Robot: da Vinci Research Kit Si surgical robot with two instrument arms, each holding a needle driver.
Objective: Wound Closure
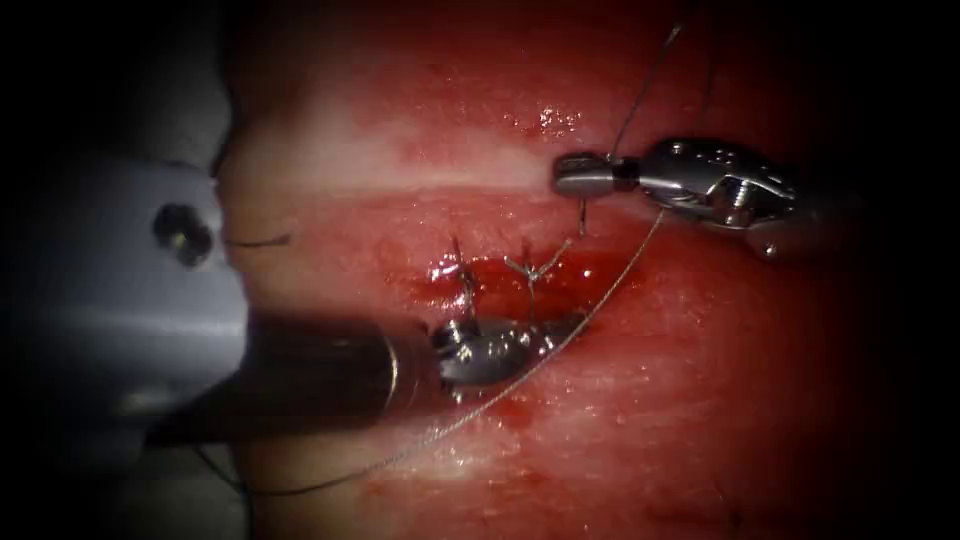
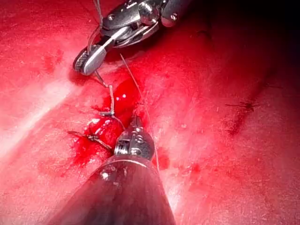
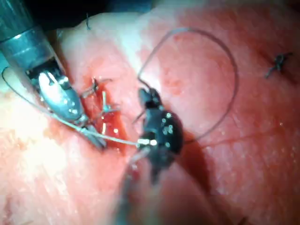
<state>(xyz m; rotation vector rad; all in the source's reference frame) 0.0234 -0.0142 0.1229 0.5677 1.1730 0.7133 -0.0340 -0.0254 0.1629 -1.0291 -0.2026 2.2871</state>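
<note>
Red, wet tissue (image 1: 700, 400) lies under both tools, its cut (image 1: 520, 280) already crossed by stitches (image 1: 535, 268).

My right tool (image 1: 585, 177) sits on the far side of the cut, jaws pressed together on the thread (image 1: 610, 290), which runs from there down past the cut's right end toward the near left. My left tool (image 1: 480, 352) lies at the cut's near edge; I cannot tell how its jaws stand. From the right wrist camera I see the thread (image 3: 225, 61) arching in a wide loop and another knotted stitch (image 3: 277, 62) well apart. I can't pick out the needle, and I read no writing anywhere.
</note>
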